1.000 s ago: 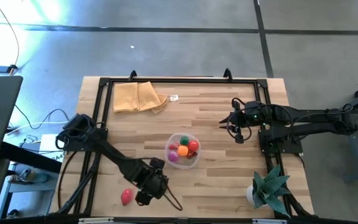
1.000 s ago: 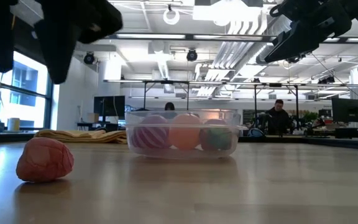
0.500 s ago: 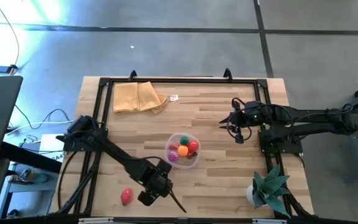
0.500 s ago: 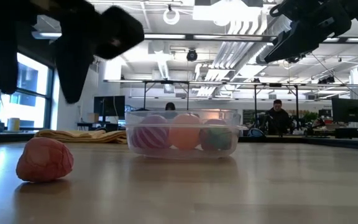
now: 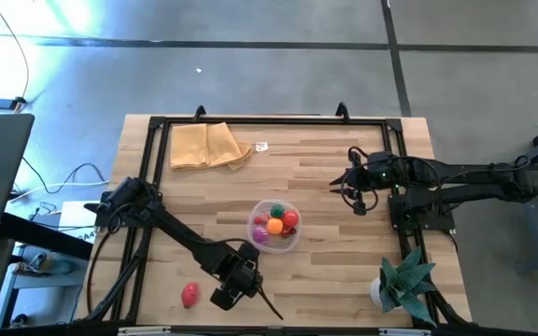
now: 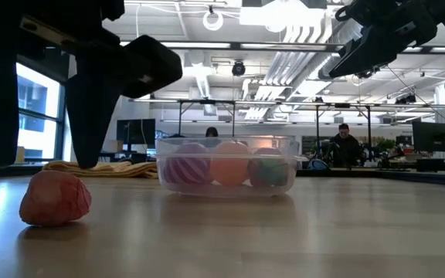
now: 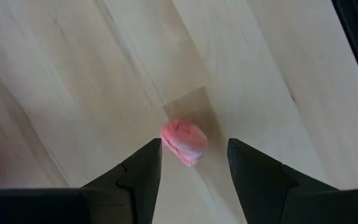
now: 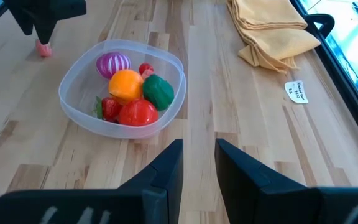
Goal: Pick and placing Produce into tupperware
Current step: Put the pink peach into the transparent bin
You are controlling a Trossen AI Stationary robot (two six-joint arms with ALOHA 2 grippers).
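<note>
Produce: one pink piece (image 5: 190, 295) lies loose on the desk (image 5: 325, 271) near the front edge, left of centre. It's a small lumpy pink-red ball, wrinkled surface in the low view (image 6: 55, 198), sitting clear of everything else. The rest is already in the tupperware (image 5: 290, 204): a striped magenta ball (image 8: 113, 63), an orange one (image 8: 125, 85), a green one (image 8: 158, 91), a red round one (image 8: 137, 113) and a strawberry-like red piece (image 8: 109, 108) with green leaves. Tub is round, clear, whitish rim, mid-desk.

Left gripper (image 5: 234, 287) hangs above the desk just right of the pink piece, not touching it. Jaws spread, nothing between them; the left wrist view looks down past both fingers (image 7: 143, 168) with the pink piece (image 7: 184, 140) framed in the gap, on bare wood.

Right gripper (image 5: 351, 183) waits above the desk's right side, well apart from the tub. Jaws stand a narrow gap apart and hold nothing.

Room: bare wood around the pink piece on all sides, but the front desk edge is close. Open strip between the pink piece and the tub. Tan folded cloth (image 5: 207, 146) and a small white tag (image 5: 261, 147) sit at the back edge, potted plant (image 5: 402, 280) in the front right corner, all clear of the tub. Black frame rail (image 5: 269, 120) runs along the desk's border.
</note>
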